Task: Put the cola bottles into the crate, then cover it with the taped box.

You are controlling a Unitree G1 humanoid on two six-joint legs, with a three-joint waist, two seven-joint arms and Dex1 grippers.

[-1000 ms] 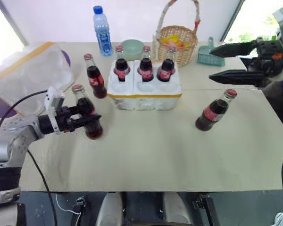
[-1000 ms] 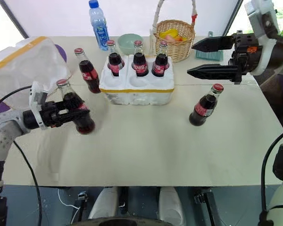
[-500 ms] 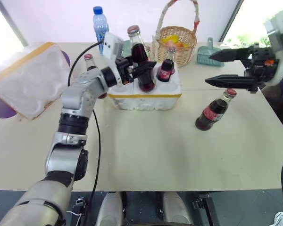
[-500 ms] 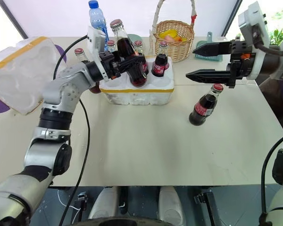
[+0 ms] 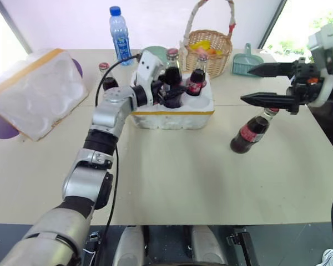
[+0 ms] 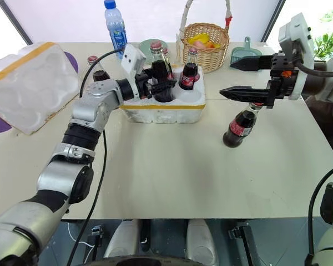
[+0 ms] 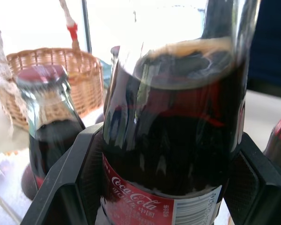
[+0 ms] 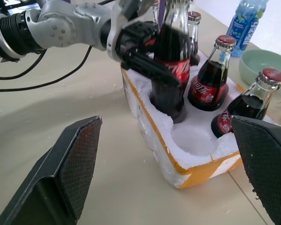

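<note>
My left gripper (image 5: 167, 91) is shut on a cola bottle (image 5: 171, 77), gripping its body (image 7: 168, 154). The bottle stands upright with its base in a front well of the crate (image 5: 172, 117), the white foam block with yellow tape. Three more cola bottles (image 8: 207, 80) stand in the back wells, and the front well beside the held bottle (image 8: 193, 139) is empty. Another bottle (image 5: 248, 133) stands upright on the table to the right. My right gripper (image 5: 246, 84) hangs open just above its cap. One more bottle (image 5: 105, 77) stands left of the crate, partly behind my arm. The taped box (image 5: 33, 91) lies at the far left.
Along the back edge stand a blue-capped water bottle (image 5: 118, 36), a green bowl (image 5: 151, 54), a wicker basket (image 5: 208, 50) and a teal dustpan (image 5: 247, 62). Bare tabletop (image 5: 172, 172) stretches in front of the crate.
My left arm lifted the bottle from the table's left front, swung it right and forward over the crate, then lowered it into a front well. The right gripper sank slightly, still open.
</note>
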